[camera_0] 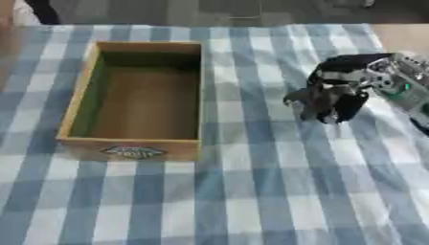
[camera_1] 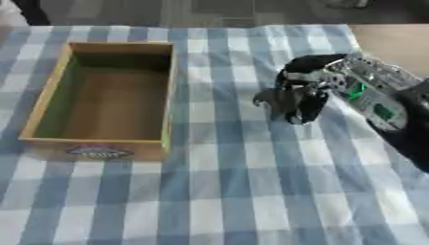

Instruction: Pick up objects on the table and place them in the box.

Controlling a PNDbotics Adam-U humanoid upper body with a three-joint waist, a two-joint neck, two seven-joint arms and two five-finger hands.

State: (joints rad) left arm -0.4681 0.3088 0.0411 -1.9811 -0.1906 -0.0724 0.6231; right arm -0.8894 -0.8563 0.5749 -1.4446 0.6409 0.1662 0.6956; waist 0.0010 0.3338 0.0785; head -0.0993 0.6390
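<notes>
The wooden box (camera_0: 77, 100) stands open and empty on the left of the table, with a label on its near wall. My right hand (camera_1: 303, 91) comes in from the right and hangs just above the checked cloth, right of the box and well apart from it. Its fingers (camera_1: 307, 109) are curled downward. A small grey thing (camera_1: 266, 98) sticks out on the hand's left side, and the curled fingers and thumb seem to close on it. I cannot make out its shape. My left hand shows in neither view.
A blue and white checked cloth (camera_0: 251, 191) covers the table. The table's far edge (camera_0: 251, 25) runs just behind the box, with dark floor beyond. My right forearm (camera_1: 377, 103) lies along the right side.
</notes>
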